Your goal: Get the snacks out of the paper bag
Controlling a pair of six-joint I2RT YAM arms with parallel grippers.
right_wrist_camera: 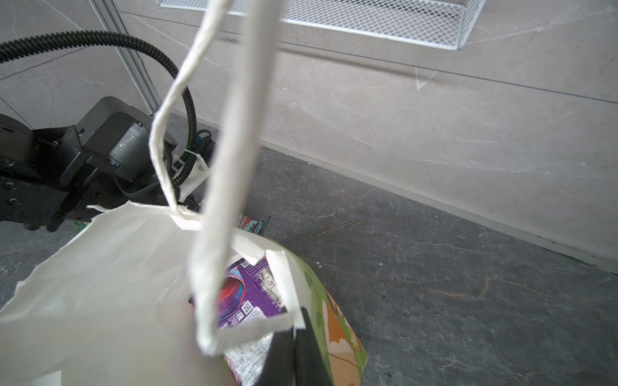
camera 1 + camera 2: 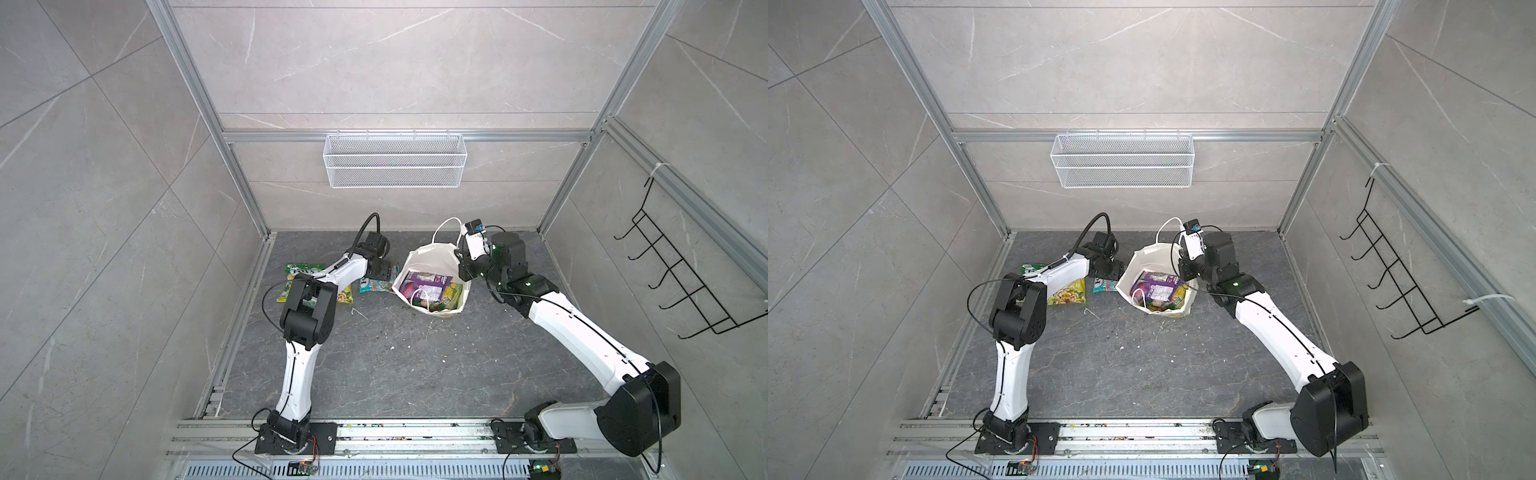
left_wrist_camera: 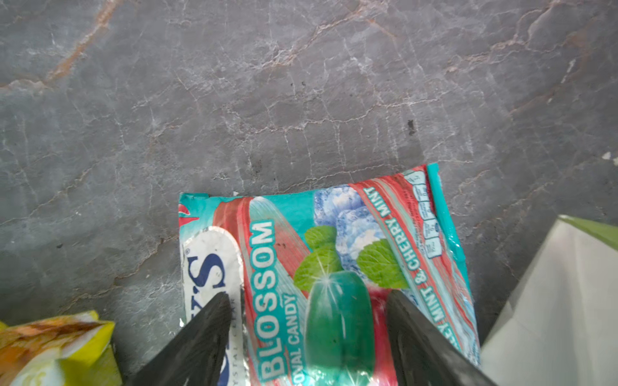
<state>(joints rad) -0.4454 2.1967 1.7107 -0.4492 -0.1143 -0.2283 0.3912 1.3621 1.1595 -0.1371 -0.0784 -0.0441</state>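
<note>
left gripper [image 3: 311, 297] is hovering spread wide over teal packet [image 3: 334, 234] lying on table [image 2: 395, 365] just left of paper bag [image 2: 422, 259] | right gripper [image 1: 294, 331] is clenching paper bag's right rim | purple packet [image 2: 417, 284] is sitting inside it

The teal packet [image 3: 334, 260] is showing red streaks, green mint leaves and white lettering, the purple packet [image 2: 417, 284] is carrying a red swirl, and the paper bag [image 2: 424, 257] is showing white inside and green-and-orange print outside, over a floor [image 2: 395, 365] running dark grey with pale veins.
</note>
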